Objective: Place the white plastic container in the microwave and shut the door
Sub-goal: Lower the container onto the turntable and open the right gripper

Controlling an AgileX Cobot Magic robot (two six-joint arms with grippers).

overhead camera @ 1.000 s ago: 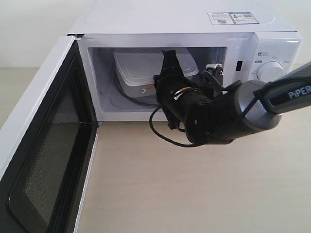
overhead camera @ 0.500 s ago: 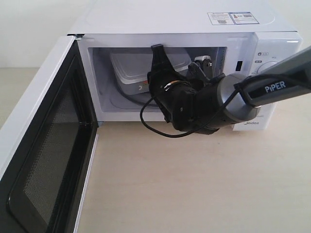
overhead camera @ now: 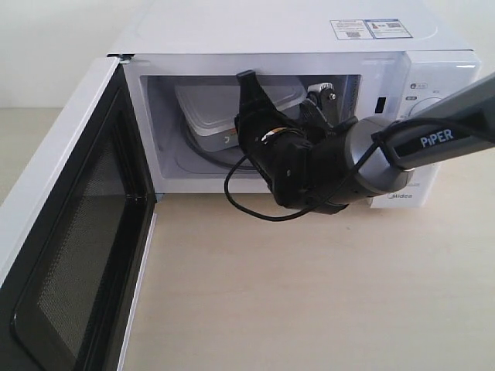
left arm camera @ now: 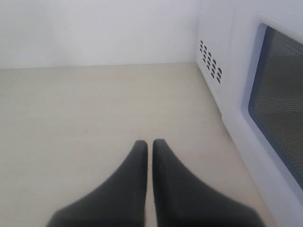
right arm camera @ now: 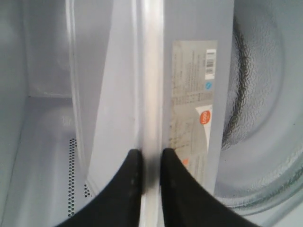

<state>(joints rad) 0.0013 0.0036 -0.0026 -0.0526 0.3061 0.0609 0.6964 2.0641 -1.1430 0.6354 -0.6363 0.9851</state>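
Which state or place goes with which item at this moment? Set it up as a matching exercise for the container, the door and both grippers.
Items:
1. white plastic container
2. door
3. left gripper
4. right gripper

States or places:
A. shut on the container's rim
B. swung wide open
C. shut and empty, outside beside the microwave
D. inside the microwave cavity

Pairs: 1-D, 2-B, 3-C, 4-A

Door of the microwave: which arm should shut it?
Probably the left: the left gripper sits free beside the door, while the right gripper is inside the microwave pinching the white plastic container.
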